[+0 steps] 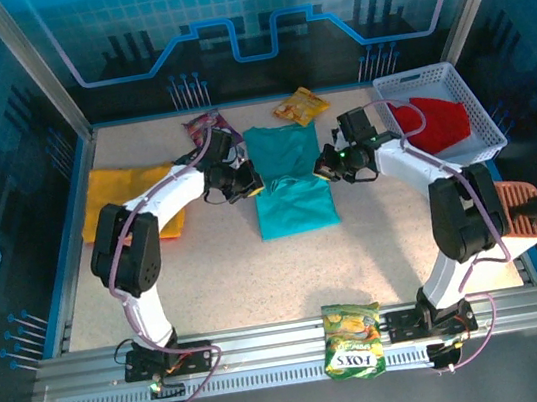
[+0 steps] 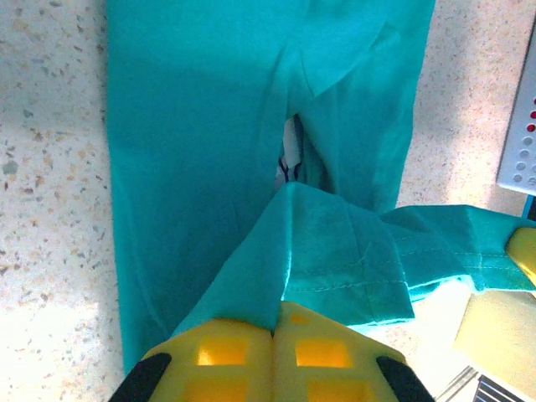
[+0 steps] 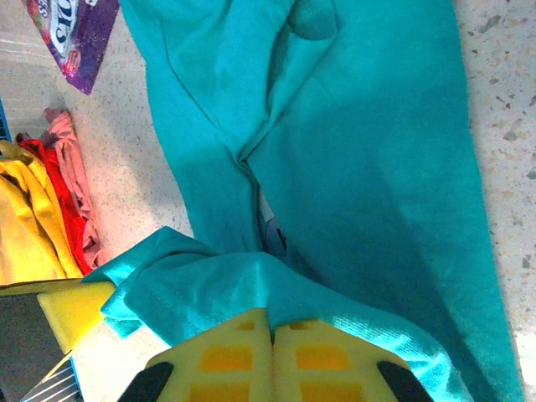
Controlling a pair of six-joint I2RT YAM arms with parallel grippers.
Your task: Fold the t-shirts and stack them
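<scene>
A speckled counter (image 1: 261, 283) carries a purple snack packet (image 1: 202, 125) and a yellow packet (image 1: 300, 106) near its far edge, both apart from a white slatted basket (image 1: 417, 80) in the far right corner. A green packet (image 1: 352, 338) marked FOX'S lies across the metal rail (image 1: 270, 347) at the near edge. An orange perforated pad (image 1: 520, 209) sits just off the counter's right side.

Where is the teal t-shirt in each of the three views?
Top external: teal t-shirt mid-picture, between left gripper and right gripper.
Left wrist: across the centre, hem pinched at bottom.
Right wrist: centre and right, hem pinched at bottom.
Shared landmark: white lettering in the fold gap (wrist views).
</scene>
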